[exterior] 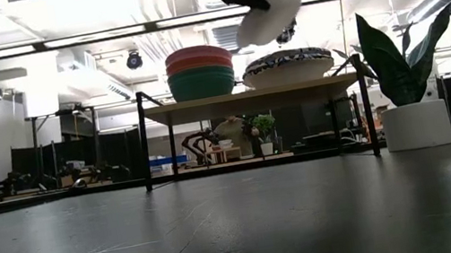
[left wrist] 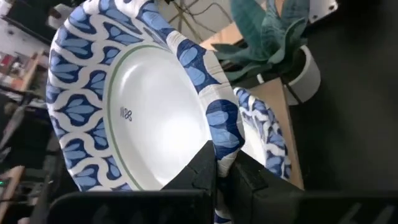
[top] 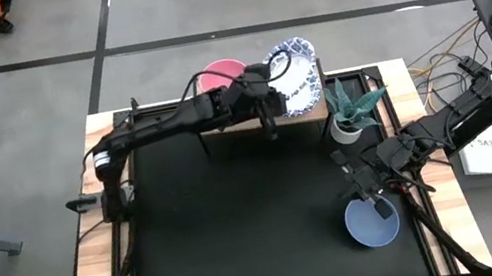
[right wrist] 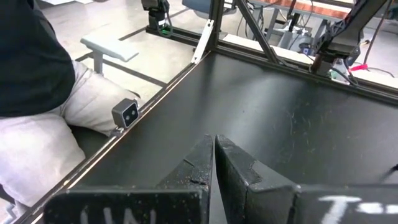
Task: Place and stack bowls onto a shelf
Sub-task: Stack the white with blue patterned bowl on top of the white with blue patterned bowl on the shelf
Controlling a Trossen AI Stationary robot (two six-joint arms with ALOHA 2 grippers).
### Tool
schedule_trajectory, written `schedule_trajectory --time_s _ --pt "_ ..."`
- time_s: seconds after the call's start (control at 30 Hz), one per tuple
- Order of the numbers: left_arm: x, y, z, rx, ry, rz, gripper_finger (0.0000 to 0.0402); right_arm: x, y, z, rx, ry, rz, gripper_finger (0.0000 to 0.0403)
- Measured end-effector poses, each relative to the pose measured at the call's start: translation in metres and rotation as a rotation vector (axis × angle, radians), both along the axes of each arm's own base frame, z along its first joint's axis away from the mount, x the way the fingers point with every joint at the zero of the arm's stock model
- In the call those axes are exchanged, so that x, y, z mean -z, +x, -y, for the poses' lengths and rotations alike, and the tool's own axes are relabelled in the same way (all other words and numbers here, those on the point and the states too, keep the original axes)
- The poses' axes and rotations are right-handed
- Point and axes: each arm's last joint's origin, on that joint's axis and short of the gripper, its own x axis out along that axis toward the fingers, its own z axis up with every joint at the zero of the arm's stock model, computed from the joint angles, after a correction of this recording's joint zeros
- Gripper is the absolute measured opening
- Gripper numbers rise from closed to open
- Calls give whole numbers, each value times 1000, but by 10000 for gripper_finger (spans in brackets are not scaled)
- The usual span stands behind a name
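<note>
My left gripper (top: 273,80) reaches over the shelf (exterior: 248,97) at the table's far edge, shut on a white bowl with a blue patterned rim (top: 293,57). That bowl hangs tilted (exterior: 270,7) above a patterned bowl (exterior: 289,66) resting on the shelf's right part. A stack of green, red and pink bowls (exterior: 200,71) sits on the shelf's left part. A slate-blue bowl (top: 373,222) rests on the table near right. My right gripper (top: 376,198) hovers at its far rim, shut on nothing (right wrist: 214,155). My left gripper pinches the patterned rim (left wrist: 225,134) of the white bowl between its two fingers, one on the inner side and one on the outer. The bowl is lifted clear of the shelf and tilted steeply, its hollow facing the wrist camera, over the patterned bowl (left wrist: 268,140) below.
A white pot with a spiky green plant (top: 354,114) stands just right of the shelf, between the two arms. The shelf's thin black legs (exterior: 144,139) stand on the black tabletop. A person in light trousers (right wrist: 37,124) sits beyond the table's edge.
</note>
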Motion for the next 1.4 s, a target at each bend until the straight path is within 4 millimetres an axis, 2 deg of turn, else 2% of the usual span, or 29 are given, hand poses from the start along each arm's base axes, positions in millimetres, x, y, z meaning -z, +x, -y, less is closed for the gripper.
schedule_trajectory --time_s 0.23,0.63,0.8,0.93,1.1,1.2,1.4 --pt "11 7 -10 -5 -21 -5 39 0 0 0 2 5 -6 9" --pt "12 8 -12 -22 -42 12 131 1 0 0 2 3 -10 9" --pt "-3 3 -4 -34 -93 4 155 1 0 0 2 3 -10 9" --pt "-23 -5 7 -19 -140 -10 160 1 0 0 2 3 -11 9" --pt "-41 -8 13 53 -278 79 158 1 0 0 2 2 -11 9" --pt "-35 -5 10 78 -309 98 152 1 0 0 2 3 -11 9" --pt "-3 6 -9 -2 -274 126 135 1 0 0 2 2 -11 9"
